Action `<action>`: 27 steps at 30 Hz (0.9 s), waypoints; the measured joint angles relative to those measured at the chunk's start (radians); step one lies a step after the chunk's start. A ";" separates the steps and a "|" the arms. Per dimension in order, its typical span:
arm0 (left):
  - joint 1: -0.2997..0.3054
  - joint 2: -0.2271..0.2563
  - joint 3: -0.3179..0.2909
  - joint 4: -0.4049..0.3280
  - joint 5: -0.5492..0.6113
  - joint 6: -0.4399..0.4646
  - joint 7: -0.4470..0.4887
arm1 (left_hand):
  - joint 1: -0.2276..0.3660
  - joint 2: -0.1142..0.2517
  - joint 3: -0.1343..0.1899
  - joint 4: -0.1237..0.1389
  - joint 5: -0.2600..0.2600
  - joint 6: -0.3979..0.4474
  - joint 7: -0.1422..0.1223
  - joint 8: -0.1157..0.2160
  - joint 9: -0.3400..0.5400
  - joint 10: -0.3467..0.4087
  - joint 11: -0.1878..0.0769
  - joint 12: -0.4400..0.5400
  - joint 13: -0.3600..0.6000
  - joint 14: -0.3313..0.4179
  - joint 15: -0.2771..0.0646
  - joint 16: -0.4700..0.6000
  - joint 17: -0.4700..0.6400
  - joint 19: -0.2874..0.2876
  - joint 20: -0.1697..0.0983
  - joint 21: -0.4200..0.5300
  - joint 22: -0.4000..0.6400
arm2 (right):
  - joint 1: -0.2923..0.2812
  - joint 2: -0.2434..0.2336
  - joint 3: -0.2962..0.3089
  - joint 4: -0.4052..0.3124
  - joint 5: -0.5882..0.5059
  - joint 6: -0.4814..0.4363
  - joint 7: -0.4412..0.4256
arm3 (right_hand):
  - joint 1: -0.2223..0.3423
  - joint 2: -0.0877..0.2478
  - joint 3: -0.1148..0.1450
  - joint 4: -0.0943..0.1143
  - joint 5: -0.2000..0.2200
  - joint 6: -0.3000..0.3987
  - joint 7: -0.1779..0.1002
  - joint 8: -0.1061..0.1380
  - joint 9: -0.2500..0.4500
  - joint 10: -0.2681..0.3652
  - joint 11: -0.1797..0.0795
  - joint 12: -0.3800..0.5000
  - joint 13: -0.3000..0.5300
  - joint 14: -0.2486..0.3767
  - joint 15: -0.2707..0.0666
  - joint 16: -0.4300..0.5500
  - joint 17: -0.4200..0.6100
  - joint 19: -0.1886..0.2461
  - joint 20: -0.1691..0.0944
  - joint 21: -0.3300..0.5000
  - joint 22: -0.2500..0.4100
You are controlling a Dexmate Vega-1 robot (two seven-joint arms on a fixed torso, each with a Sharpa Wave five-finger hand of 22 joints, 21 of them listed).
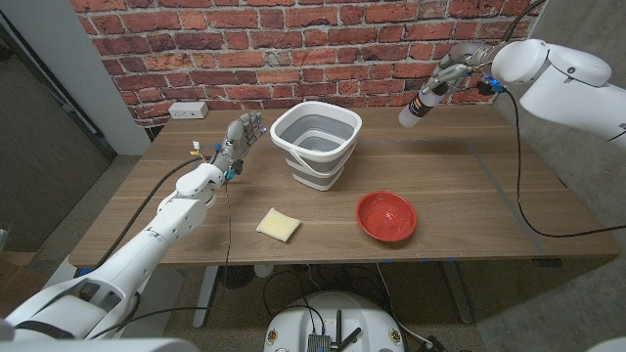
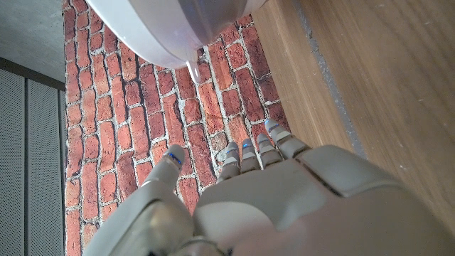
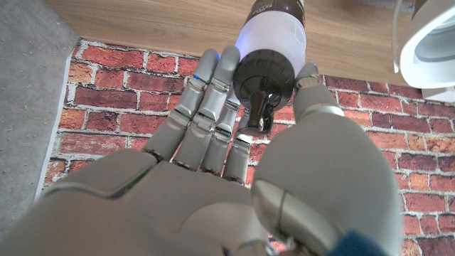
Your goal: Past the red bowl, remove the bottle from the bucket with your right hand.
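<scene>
Bottle (image 1: 415, 109) sits gripped between the fingers and thumb of the right hand (image 1: 452, 70), held tilted in the air well clear of the grey collapsible bucket (image 1: 316, 143) and beyond the red bowl (image 1: 385, 215). Removal looks done, so the next move calls for lowering it onto bare table (image 1: 469, 186). The left hand (image 1: 242, 136) waits beside the bucket, fingers loosely apart, holding nothing.

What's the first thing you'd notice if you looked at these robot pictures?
The right hand holding a bottle up in the air, tilted, in front of the brick wall. Below it on the table stand a grey-and-white bucket and, nearer the front edge, a bright red bowl.
</scene>
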 measured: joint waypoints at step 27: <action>0.028 0.002 0.000 -0.028 -0.005 0.017 0.023 | 0.000 0.000 0.004 0.004 0.000 0.004 0.004 0.000 0.000 0.000 0.000 0.000 0.000 0.000 0.000 0.000 0.002 0.000 0.000 0.000 0.000 | 0.143 0.136 -0.154 0.151 -0.269 0.105 0.323 | 0.000 0.000 -0.005 0.000 0.000 -0.006 -0.009 0.000 0.000 -0.004 -0.004 -0.009 0.011 -0.005 0.002 -0.013 0.010 -0.010 0.006 0.021 0.000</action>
